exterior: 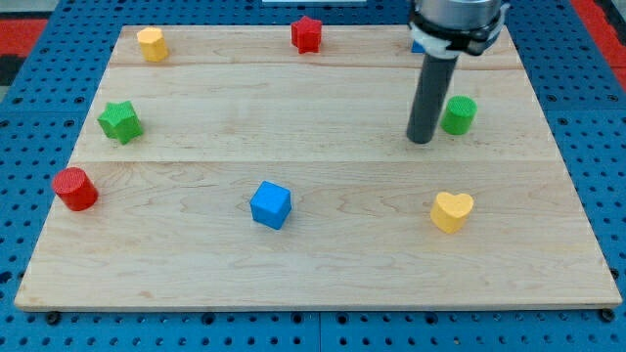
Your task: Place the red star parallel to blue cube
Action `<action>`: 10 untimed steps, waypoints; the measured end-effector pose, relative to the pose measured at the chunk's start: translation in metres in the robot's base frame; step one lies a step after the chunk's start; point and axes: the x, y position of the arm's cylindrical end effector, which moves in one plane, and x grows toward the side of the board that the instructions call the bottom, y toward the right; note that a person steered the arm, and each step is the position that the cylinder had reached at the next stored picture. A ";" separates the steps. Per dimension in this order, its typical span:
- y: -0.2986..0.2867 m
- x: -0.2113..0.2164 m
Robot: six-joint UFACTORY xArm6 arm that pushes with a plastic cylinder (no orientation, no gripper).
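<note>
The red star (306, 33) lies at the view's top, near the middle of the board's far edge. The blue cube (270, 204) sits lower, a little left of centre. My tip (422, 140) rests on the board at the right, just left of a green cylinder (458, 114). The tip is well right of and below the red star, and up and to the right of the blue cube, touching neither.
A yellow block (151, 43) is at the top left, a green star (119, 120) at the left, a red cylinder (74, 188) at the lower left, a yellow heart (452, 210) at the lower right. A blue block (418, 45) peeks out behind the arm at the top right.
</note>
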 end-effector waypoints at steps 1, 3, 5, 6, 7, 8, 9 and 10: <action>-0.047 0.035; -0.021 -0.028; -0.056 -0.169; -0.070 -0.216; -0.095 -0.223; -0.147 -0.198; -0.200 -0.178; -0.197 -0.165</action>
